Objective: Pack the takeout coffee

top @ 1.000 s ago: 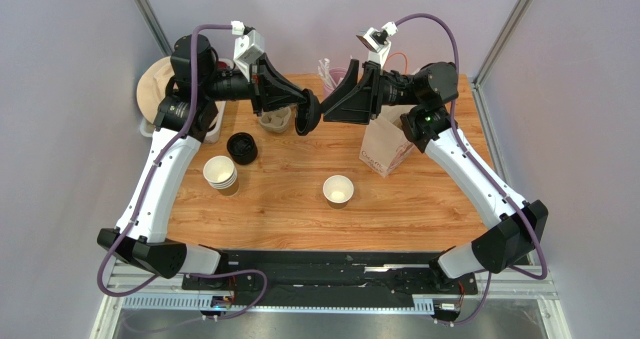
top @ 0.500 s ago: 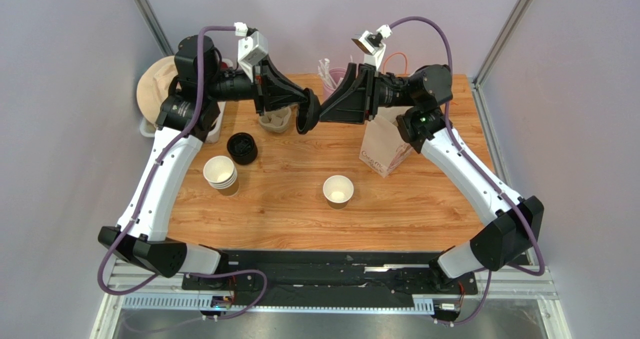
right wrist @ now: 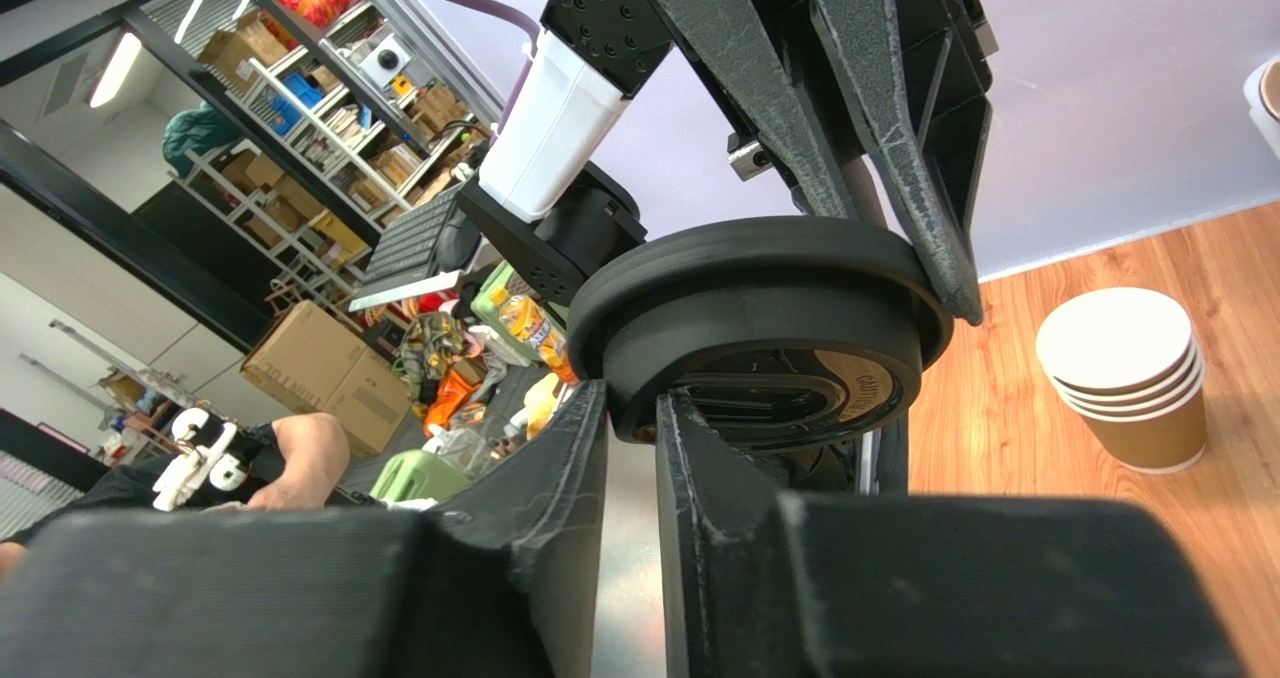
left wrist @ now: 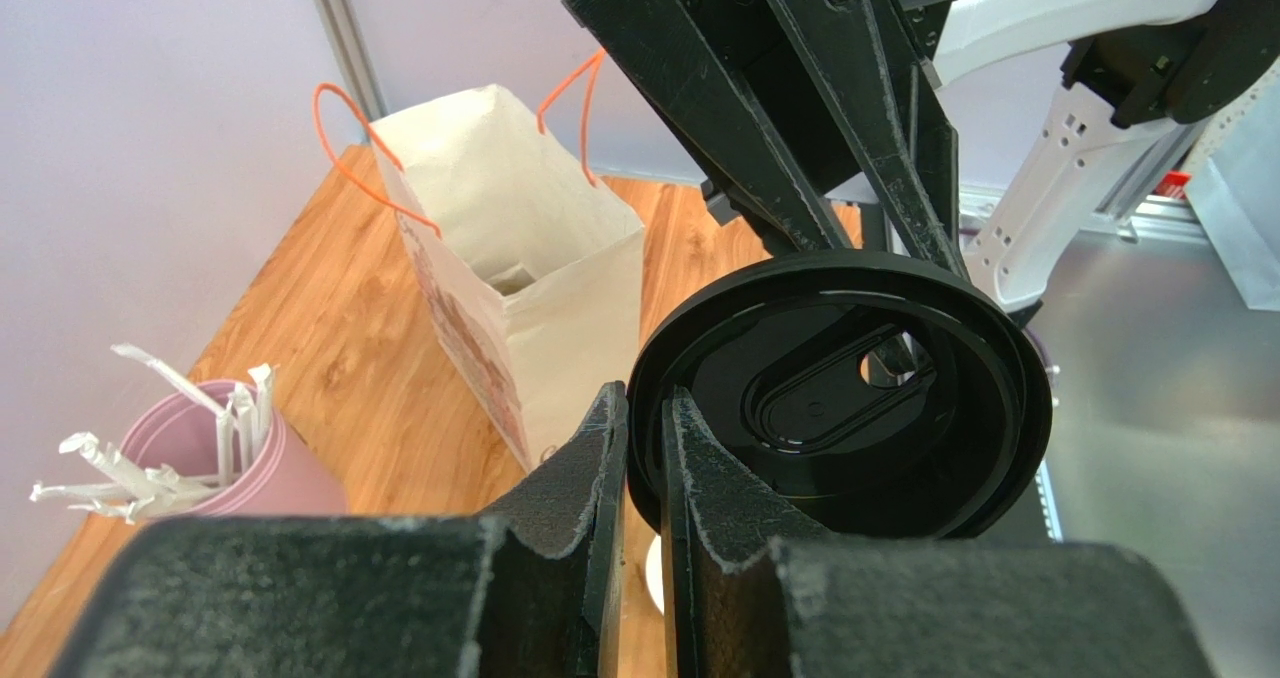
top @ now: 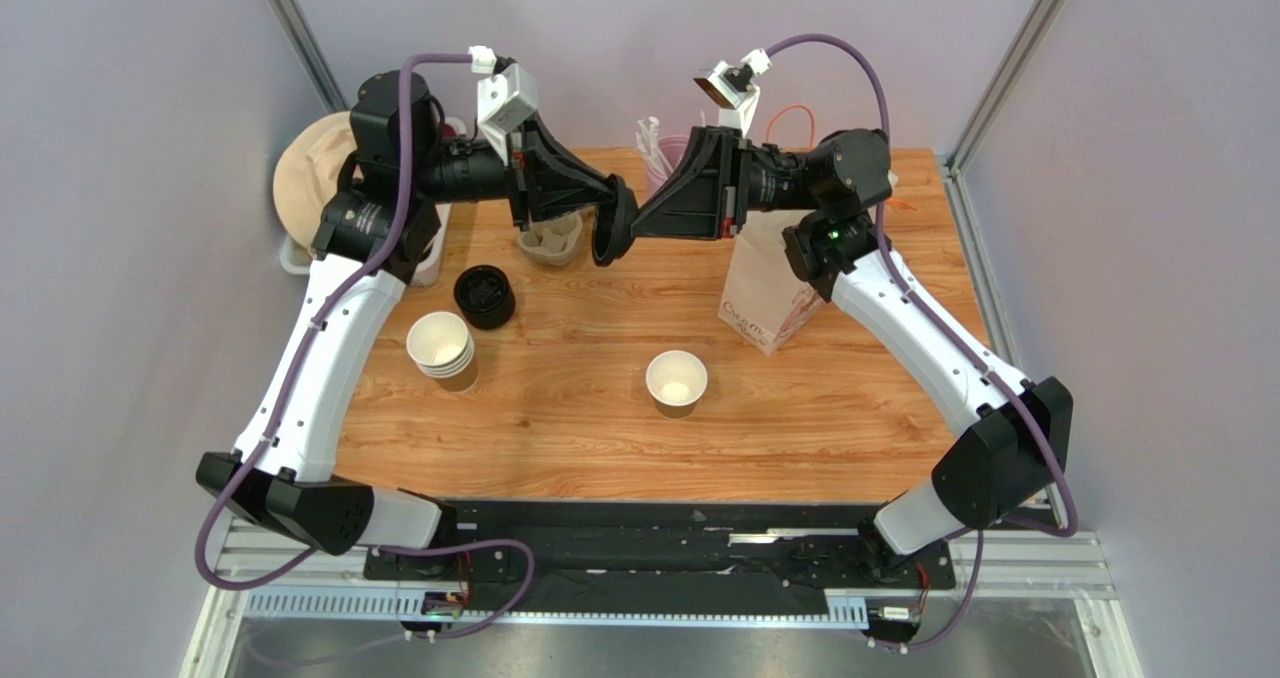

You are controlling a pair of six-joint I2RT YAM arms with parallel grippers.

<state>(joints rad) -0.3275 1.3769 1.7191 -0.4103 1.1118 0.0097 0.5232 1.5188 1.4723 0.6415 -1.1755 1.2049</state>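
Handover of the black lid in midair: left fingers pinch one rim, right fingers are closing on the opposite. Uncapped, the paper cup stands on the bench, well apart from both. Next, the left should release.

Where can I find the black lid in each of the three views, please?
Top external: black lid, upper centre, between the two arms.
Left wrist: black lid, right of centre.
Right wrist: black lid, centre.
Shared landmark: paper bag, in top external and left wrist only.
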